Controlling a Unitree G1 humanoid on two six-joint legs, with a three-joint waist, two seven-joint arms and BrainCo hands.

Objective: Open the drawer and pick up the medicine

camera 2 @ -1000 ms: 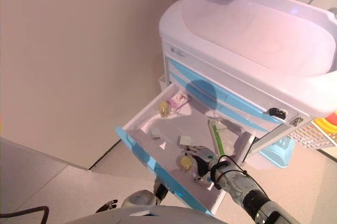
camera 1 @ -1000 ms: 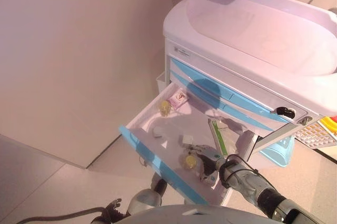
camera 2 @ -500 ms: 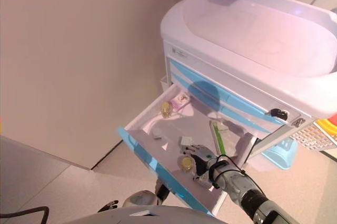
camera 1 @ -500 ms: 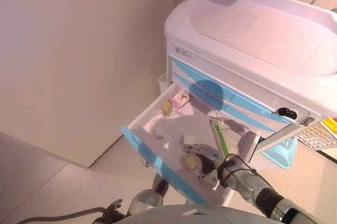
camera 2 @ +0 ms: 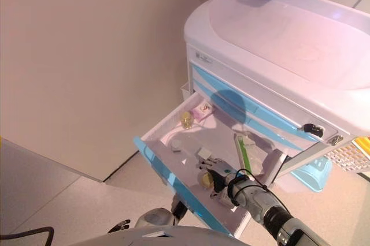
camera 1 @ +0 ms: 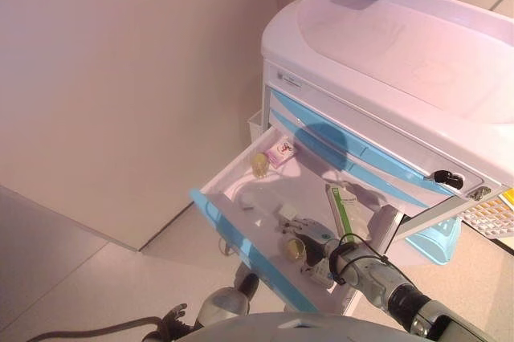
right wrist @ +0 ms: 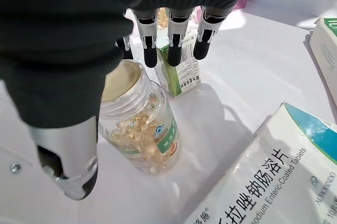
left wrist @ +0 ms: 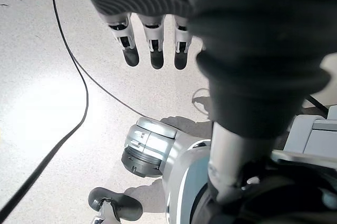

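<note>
One drawer (camera 1: 241, 197) of a white-and-blue medical cart (camera 1: 385, 61) stands pulled fully out, its blue front (camera 1: 241, 250) jutting toward the robot, and the right hand (camera 2: 222, 175) reaches into it over the near end. In the right wrist view the fingers (right wrist: 174, 34) hang straight and uncurled above a clear bottle (right wrist: 139, 129) of yellow capsules, the thumb (right wrist: 71, 155) down on the bottle's other side; nothing is grasped, and whether any finger touches the bottle cannot be told. The bottle stands upright just inside the blue front, with a small white-and-green box (right wrist: 181, 71) just beyond it toward the cart body and a large flat white box (right wrist: 263, 176) lying beside it toward the drawer's right wall. A long green-striped box (camera 1: 341, 209) lies along that right side. Farther in, near the cart body, a second yellow bottle (camera 1: 259, 165) stands beside a pink-and-white packet (camera 1: 282, 152), well apart from the hand. The drawer floor between the two groups is largely bare, leaving room around the first bottle on its left. The left hand (left wrist: 152, 40) hangs over the speckled floor (left wrist: 47, 92), well away from the drawer, fingers straight and empty. To the cart's right a pale blue basket (camera 1: 434, 239) sits low by its side.
</note>
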